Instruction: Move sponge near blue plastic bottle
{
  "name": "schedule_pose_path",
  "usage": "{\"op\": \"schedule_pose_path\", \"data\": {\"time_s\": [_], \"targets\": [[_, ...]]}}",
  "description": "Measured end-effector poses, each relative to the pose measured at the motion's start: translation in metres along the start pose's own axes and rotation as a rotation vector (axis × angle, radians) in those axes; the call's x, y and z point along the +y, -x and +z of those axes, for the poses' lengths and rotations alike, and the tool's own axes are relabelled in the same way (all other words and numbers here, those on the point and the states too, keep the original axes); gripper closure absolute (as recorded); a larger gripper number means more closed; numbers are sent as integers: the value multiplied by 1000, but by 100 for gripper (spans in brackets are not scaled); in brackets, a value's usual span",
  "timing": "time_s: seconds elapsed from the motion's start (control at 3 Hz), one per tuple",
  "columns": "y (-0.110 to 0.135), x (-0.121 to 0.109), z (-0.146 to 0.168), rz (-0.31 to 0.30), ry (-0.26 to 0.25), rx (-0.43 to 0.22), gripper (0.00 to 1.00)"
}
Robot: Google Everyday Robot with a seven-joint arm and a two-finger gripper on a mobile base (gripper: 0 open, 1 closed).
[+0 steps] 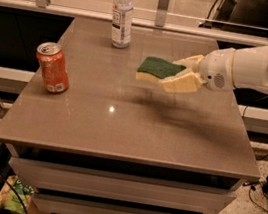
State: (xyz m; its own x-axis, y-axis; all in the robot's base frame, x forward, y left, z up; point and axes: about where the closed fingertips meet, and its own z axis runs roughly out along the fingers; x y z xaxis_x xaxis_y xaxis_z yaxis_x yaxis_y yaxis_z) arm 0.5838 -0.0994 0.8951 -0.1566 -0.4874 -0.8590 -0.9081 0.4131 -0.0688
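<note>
The sponge (156, 68), dark green on top with pale yellow foam below, is held in the air above the middle right of the table. My gripper (178, 73) reaches in from the right and is shut on the sponge's right end. The blue plastic bottle (122, 17), clear with a white cap and white-and-blue label, stands upright near the table's far edge, up and to the left of the sponge.
An orange soda can (52, 68) stands upright at the table's left side. The grey table (120, 127) has drawers below its front edge. A metal railing (163, 2) runs behind the table.
</note>
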Motion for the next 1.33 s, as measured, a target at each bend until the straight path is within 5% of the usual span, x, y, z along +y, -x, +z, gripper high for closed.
{"op": "schedule_pose_path", "data": {"time_s": [1.33], "targets": [[16,-94,45,23,-52,61,100]]}}
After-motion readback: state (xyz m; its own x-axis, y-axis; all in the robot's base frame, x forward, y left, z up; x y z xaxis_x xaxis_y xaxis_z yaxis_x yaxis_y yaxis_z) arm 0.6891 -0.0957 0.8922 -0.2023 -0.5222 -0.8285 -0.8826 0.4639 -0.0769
